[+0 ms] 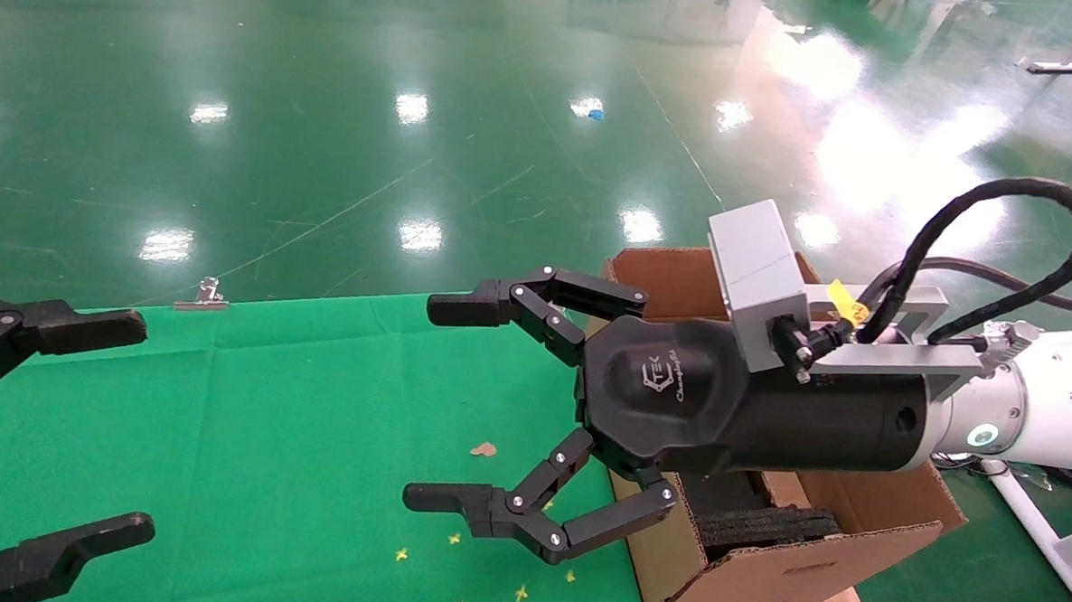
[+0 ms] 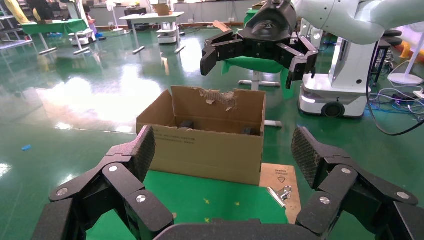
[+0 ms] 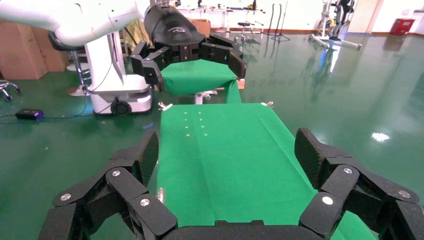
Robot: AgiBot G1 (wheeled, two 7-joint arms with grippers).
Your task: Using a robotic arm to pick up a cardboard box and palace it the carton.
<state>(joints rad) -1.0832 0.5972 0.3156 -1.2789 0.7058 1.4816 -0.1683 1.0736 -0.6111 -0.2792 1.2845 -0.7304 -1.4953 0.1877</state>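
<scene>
My right robotic arm [image 1: 1029, 404] reaches in from the right. Its gripper [image 1: 432, 400] hangs open and empty above the green cloth, just left of the carton [image 1: 852, 532]. The carton is a large brown box with upright flaps, one of them torn, at the table's right end; black foam [image 1: 761, 523] lies inside it. In the left wrist view the carton [image 2: 210, 140] stands ahead, with the right gripper [image 2: 257, 60] above it. My left gripper [image 1: 137, 428] is open at the left edge, holding nothing. The small cardboard box is out of view.
A green cloth [image 1: 268, 434] covers the table, with a brown scrap [image 1: 483, 449] and small yellow marks on it. A metal binder clip [image 1: 201, 295] holds the cloth at the far edge, another clip [image 2: 280, 192] near the carton. Glossy green floor surrounds the table.
</scene>
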